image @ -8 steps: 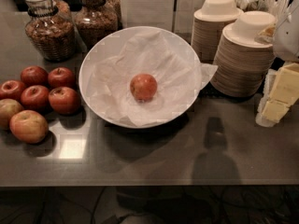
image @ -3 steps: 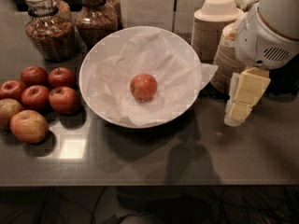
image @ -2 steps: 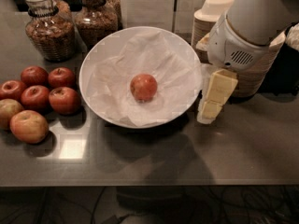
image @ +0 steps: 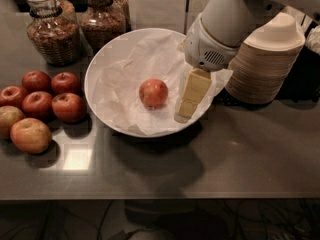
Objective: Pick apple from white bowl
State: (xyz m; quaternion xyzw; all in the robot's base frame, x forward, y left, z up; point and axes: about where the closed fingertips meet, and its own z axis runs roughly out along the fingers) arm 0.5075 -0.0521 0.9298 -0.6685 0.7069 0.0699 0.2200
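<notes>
Item 1. Dark grey counter top [image: 240, 154]: front edge runs across the lower frame. The broad strip between that edge and the bowl is bare, and gives open room at lower centre and lower right.

Item 2. 2 larger yellow-red apples [image: 30, 134], lower left, close to the frame's left edge.

Item 3. Wide shallow white bowl [image: 102, 59] lined with crumpled white paper, centre frame. The small orange-red apple [image: 153, 93] rests in its middle, on the paper, free of any hold.

Item 4. Cream-coloured gripper [image: 191, 96], now above the bowl's right half, to the right of the apple and apart from it. Within the last 3 seconds it has come in from the frame's right edge; apple and bowl have not shifted. Judgement: approach is nearly done, and a move left and down remains before closing. The gripper is fully open; it holds nothing visible.

Item 5. 5 darker red apples [image: 50, 99], left of the bowl, clear of the arm's path.

Item 6. Stack of beige paper bowls [image: 265, 59], right, near the white arm housing [image: 220, 29]; the tightest edge.

Item 7. 2 glass jars [image: 52, 31], upper left, behind the bowl.
</notes>
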